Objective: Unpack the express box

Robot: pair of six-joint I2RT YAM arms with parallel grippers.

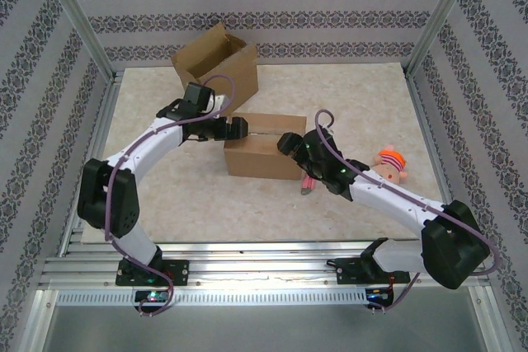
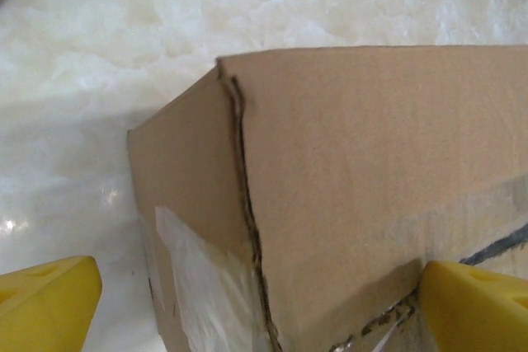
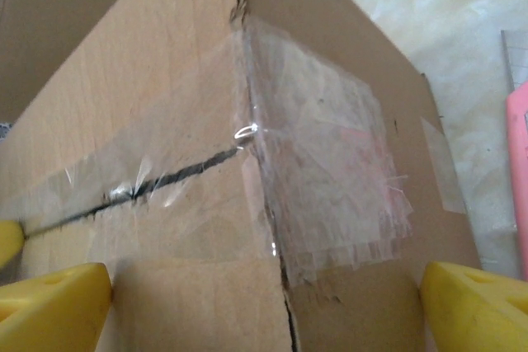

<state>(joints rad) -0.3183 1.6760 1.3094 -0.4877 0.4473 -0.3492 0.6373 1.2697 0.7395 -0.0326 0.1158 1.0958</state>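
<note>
Item: sealed box (image 1: 262, 146), brown cardboard, flaps down and taped. It lies at the middle of the bench (image 1: 206, 195), long side facing the arms.

Tape (image 3: 322, 179): clear, wrinkled, laid along the top seam and folded down over the right end. A dark slit runs along the seam beneath it.

Left hand (image 1: 239, 128): at the box's left end, level with the top edge. Yellow fingers (image 2: 41, 307) spread wide, with the box's near corner (image 2: 355, 179) between them and nothing pinched.

Right hand (image 1: 289, 144): at the box's right end. Fingers (image 3: 54, 307) spread wide to either side of the taped corner (image 3: 206, 162) (whether they touch the cardboard, I cannot tell).

Open box (image 1: 216, 63): second carton, flaps up, at the back of the bench, behind the left arm.

Doll (image 1: 389, 164): soft toy with an orange striped cap, lying on the bench to the right of the sealed box, apart from it.

Pink object (image 1: 307, 185): narrow, lying on the bench just beside the box's right front corner, partly under the right arm; its edge also shows in the right wrist view (image 3: 517, 162).
</note>
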